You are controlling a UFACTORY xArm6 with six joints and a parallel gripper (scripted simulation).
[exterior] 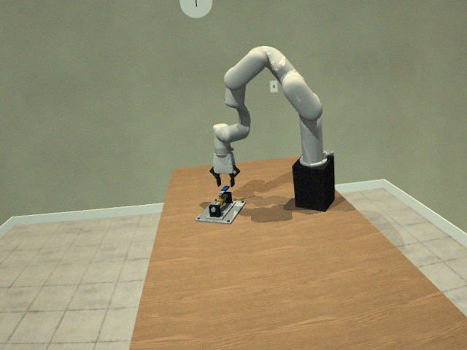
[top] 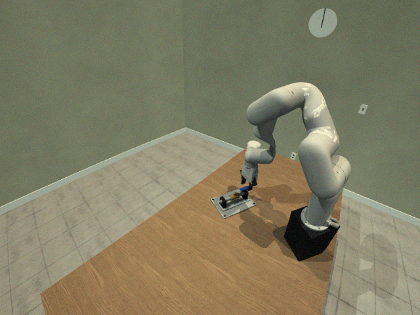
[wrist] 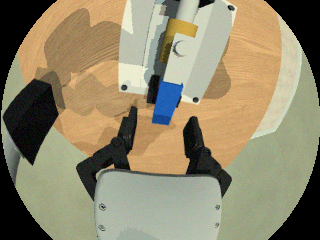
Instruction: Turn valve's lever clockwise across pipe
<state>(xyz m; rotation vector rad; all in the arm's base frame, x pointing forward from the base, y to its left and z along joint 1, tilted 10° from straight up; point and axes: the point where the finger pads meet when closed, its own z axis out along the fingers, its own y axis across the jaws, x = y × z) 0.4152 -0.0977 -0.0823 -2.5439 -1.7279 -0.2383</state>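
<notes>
hangs over the bench (exterior: 286,263), gripper (exterior: 225,183) partly open and holding nothing, just above the lever (exterior: 225,188), apart from it. lies along the pipe (wrist: 182,19), blue lever (wrist: 167,102) reaching past the plate (wrist: 139,40) edge toward the fingers. hard to make out the stem in the top view, too small there. cuts off the arm in the wrist view.
</notes>
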